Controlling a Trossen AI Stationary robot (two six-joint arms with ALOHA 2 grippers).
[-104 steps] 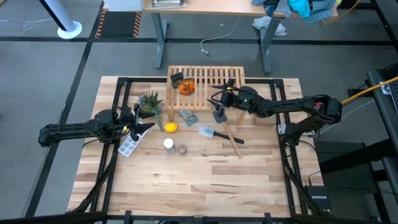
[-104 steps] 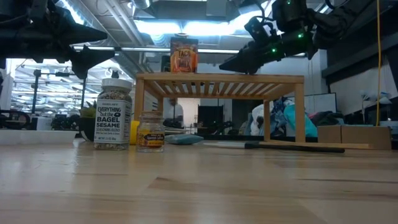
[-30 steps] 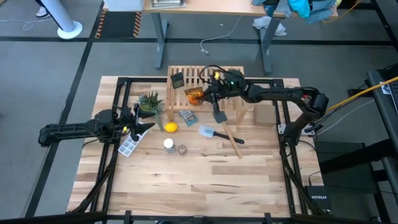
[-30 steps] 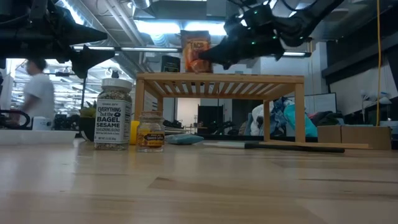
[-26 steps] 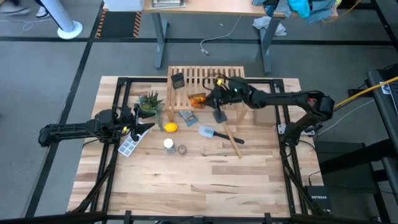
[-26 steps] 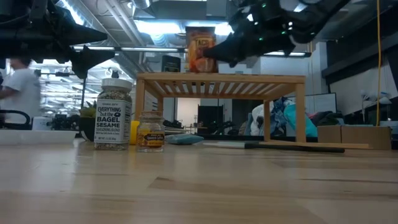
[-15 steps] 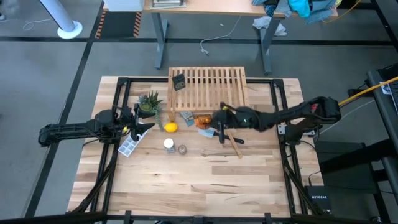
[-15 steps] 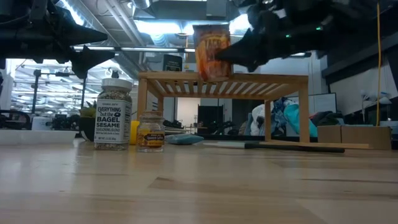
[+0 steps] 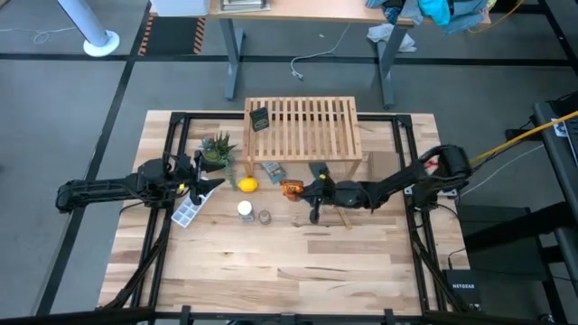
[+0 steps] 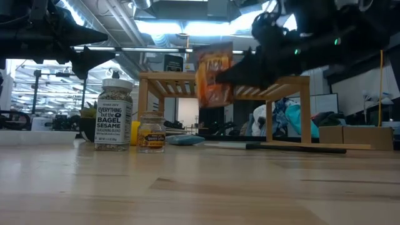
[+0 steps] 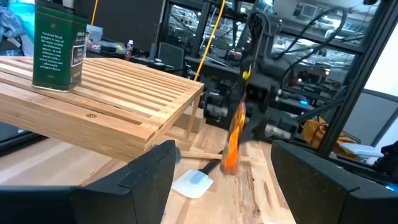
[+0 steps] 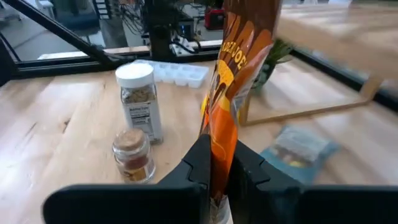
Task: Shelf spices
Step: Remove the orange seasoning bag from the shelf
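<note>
Shelf (image 9: 307,126) at twelve o'clock bears only the black spice tin (image 9: 259,119). Right gripper (image 9: 302,190) is clamped on the orange packet (image 9: 291,188), held off the rack toward six o'clock. Next, I judge, it needs lowering onto the tabletop.

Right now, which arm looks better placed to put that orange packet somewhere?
The right arm: its pincer is already clamped on the orange packet, held above the tabletop in front of the wooden shelf. The left pincer waits open beside the plant, holding nothing.

Orange packet (image 9: 291,188), apparently airborne, off shelf (image 9: 307,126)
</note>
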